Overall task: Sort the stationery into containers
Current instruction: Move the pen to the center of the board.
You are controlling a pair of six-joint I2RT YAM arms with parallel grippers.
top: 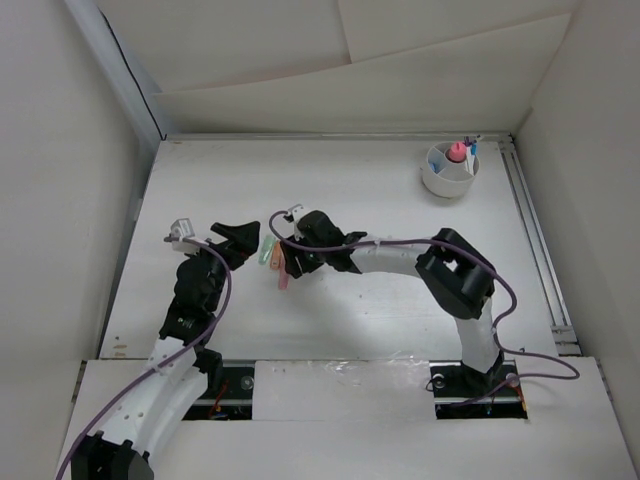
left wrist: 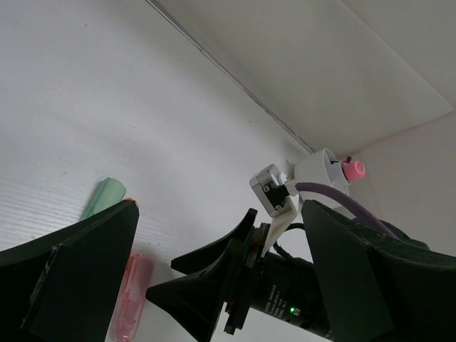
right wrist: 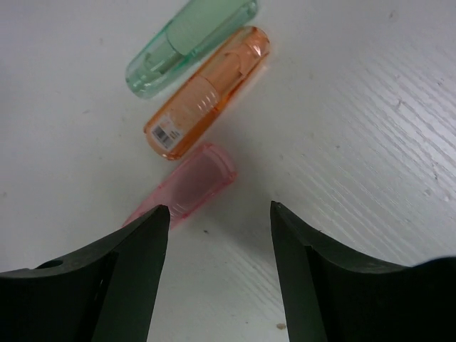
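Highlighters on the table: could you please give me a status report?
Right gripper open at pink highlighter; left gripper open, empty. Green highlighter, orange highlighter loose alongside. White cup far right, nothing blocking.

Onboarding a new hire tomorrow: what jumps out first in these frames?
A stubby translucent green highlighter, an orange highlighter and a pink highlighter lie close together in the middle of the white table, just ahead of the open right gripper. At the far right corner stands the round white divided cup, holding a pink-capped bottle and thin pens.
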